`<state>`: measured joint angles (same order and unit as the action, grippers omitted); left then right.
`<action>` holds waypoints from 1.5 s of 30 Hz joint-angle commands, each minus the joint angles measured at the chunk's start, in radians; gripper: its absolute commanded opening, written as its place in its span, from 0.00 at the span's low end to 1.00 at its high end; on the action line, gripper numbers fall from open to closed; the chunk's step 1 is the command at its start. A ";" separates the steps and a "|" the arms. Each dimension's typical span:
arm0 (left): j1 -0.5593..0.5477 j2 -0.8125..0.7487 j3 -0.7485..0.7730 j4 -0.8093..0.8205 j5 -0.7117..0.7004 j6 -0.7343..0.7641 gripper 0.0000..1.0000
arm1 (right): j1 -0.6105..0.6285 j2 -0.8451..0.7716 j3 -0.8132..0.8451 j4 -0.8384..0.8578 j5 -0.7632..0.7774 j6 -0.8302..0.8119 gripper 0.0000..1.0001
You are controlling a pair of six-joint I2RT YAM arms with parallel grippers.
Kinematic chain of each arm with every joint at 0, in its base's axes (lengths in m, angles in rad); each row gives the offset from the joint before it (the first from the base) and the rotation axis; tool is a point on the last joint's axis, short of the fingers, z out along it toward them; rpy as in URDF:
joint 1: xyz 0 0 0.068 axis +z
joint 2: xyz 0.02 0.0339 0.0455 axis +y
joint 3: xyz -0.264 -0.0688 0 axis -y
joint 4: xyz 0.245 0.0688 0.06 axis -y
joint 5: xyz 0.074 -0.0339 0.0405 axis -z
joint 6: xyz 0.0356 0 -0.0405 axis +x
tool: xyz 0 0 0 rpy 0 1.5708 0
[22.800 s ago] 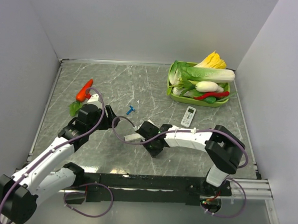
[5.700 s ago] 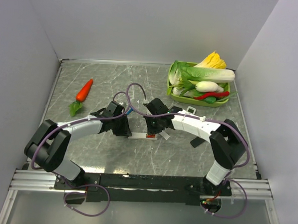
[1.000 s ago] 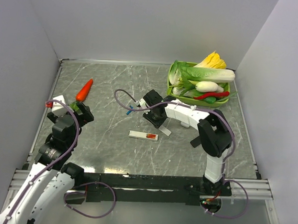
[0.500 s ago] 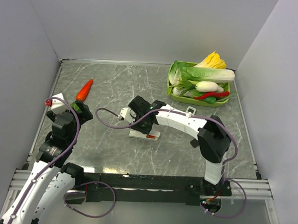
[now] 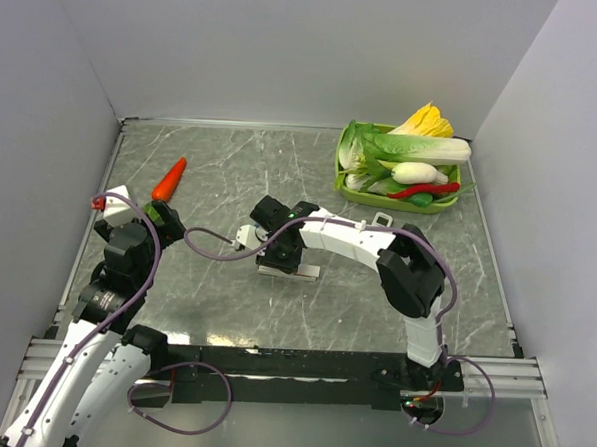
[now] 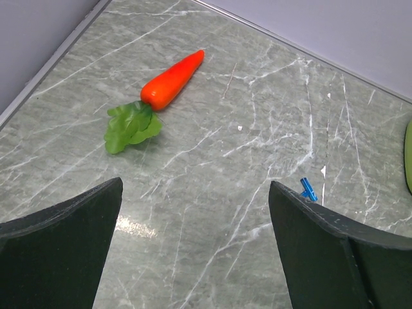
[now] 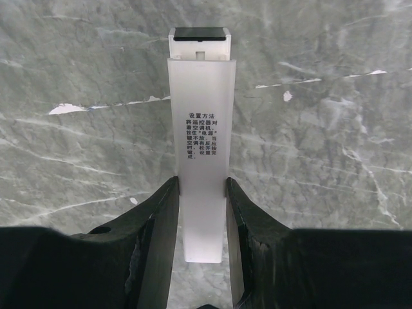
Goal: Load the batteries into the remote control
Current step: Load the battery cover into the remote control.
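Note:
My right gripper (image 7: 201, 193) is shut on the white back cover (image 7: 203, 148), a flat strip with printed black text. The cover lies lengthwise over the slim white remote control (image 7: 199, 37), whose dark-windowed end sticks out beyond it. From above, this gripper (image 5: 277, 250) sits low over the remote control (image 5: 298, 273) near the table's middle. The batteries are hidden. My left gripper (image 6: 193, 212) hangs open above bare table at the left (image 5: 164, 217), far from the remote.
A toy carrot (image 6: 172, 80) with green leaves lies at the far left (image 5: 169, 180). A small blue T-shaped piece (image 6: 308, 189) lies near the right gripper. A green tray (image 5: 372, 199) of vegetables stands at the back right.
The right gripper carried the white cover left onto the remote, and the red battery seen in the open remote no longer shows. The left arm has moved up and to the left.

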<state>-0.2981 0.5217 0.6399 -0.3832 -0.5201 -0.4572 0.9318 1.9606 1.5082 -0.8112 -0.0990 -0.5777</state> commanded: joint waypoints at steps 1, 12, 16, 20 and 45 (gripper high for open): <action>0.008 0.003 0.012 0.035 0.012 0.012 0.99 | 0.009 0.026 0.034 -0.025 -0.005 -0.037 0.21; 0.011 0.009 0.010 0.038 0.023 0.014 0.99 | 0.007 0.043 0.030 -0.008 0.024 -0.042 0.22; 0.011 0.011 0.010 0.041 0.026 0.014 0.99 | 0.007 0.041 0.035 -0.002 0.024 -0.045 0.22; 0.013 0.009 0.010 0.041 0.028 0.014 0.99 | 0.009 0.043 0.043 0.000 0.019 -0.048 0.22; 0.014 0.011 0.009 0.041 0.034 0.015 0.99 | 0.016 0.041 0.034 -0.031 0.005 -0.033 0.24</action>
<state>-0.2893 0.5285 0.6399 -0.3786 -0.4934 -0.4564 0.9405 2.0006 1.5314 -0.8177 -0.0937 -0.6041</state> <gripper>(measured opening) 0.994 0.383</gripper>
